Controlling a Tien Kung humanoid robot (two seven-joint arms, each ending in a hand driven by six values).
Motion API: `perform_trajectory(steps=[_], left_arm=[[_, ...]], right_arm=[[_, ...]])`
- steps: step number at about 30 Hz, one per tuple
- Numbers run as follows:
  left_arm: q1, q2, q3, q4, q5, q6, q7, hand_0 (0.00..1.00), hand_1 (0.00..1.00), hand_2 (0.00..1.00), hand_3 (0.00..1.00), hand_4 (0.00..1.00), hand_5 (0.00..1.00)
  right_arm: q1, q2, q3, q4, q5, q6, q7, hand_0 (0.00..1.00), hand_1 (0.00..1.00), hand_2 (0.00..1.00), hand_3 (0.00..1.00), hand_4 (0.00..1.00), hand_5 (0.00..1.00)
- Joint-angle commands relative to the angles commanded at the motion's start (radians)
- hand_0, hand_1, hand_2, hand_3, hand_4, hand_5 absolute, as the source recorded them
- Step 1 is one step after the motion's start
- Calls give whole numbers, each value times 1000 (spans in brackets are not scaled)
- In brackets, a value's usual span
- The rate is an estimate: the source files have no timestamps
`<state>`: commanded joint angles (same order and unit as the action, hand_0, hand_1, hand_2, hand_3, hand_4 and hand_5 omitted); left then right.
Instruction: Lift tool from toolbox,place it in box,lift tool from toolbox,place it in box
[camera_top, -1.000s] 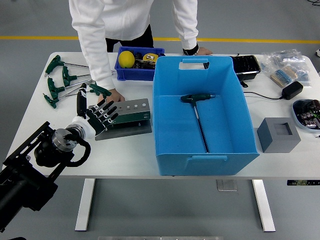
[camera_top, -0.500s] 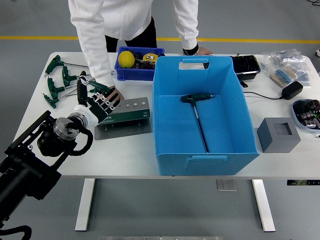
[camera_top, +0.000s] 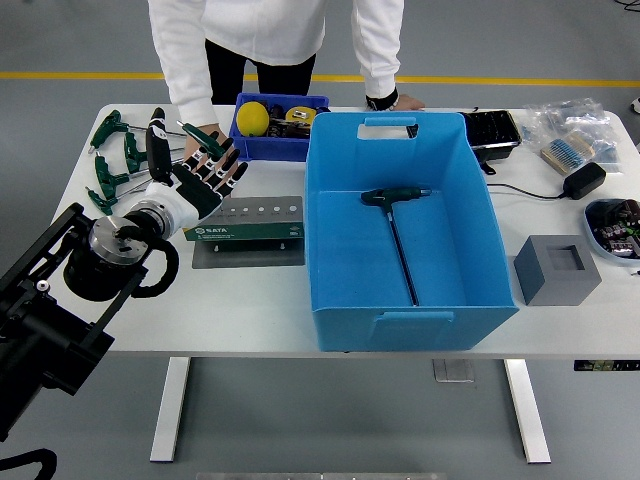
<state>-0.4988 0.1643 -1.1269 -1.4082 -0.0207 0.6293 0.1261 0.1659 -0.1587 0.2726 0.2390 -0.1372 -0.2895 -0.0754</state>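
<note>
The green tool holder (camera_top: 250, 226) stands on a grey plate left of the big blue box (camera_top: 400, 290). Its row of holes looks empty. One green T-handle tool (camera_top: 394, 201) lies inside the box. Several more green T-handle tools (camera_top: 112, 160) lie at the table's far left. My left hand (camera_top: 190, 168) hovers over the holder's far left corner, fingers spread, holding nothing. A person's hand (camera_top: 203, 133) is just behind my fingers, partly hidden; it holds a green T-handle tool. My right arm is out of view.
A small blue bin (camera_top: 262, 146) with a yellow ball stands behind the holder. The person's other hand (camera_top: 394, 101) rests behind the box. A grey block (camera_top: 557, 268), a black adapter (camera_top: 583, 180), a black tray (camera_top: 494, 130) and bagged parts (camera_top: 575, 130) lie at the right.
My left hand has moved away from me and up, from the holder's near left end to its far left corner. The person's hand has drawn back from the holder toward the table's far edge.
</note>
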Motion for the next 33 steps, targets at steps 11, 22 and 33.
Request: perform_trajectory(steps=[11, 22, 33], left_arm=[[-118, 29, 111, -158, 8, 16, 72, 452, 551, 643, 566, 931, 998], [-310, -45, 440, -67, 65, -135, 187, 429, 553, 635, 554, 948, 998], [-503, -164, 750, 362, 450, -427, 335, 452, 584, 665, 760, 930, 998]], right_arm=[[2, -3, 11, 1, -22, 3, -6, 658, 656, 724, 564, 814, 755], [14, -11, 8, 3, -19, 2, -5, 658, 656, 722, 564, 815, 755], [43, -27, 15, 10, -44, 1, -8, 659, 654, 720, 563, 814, 753]])
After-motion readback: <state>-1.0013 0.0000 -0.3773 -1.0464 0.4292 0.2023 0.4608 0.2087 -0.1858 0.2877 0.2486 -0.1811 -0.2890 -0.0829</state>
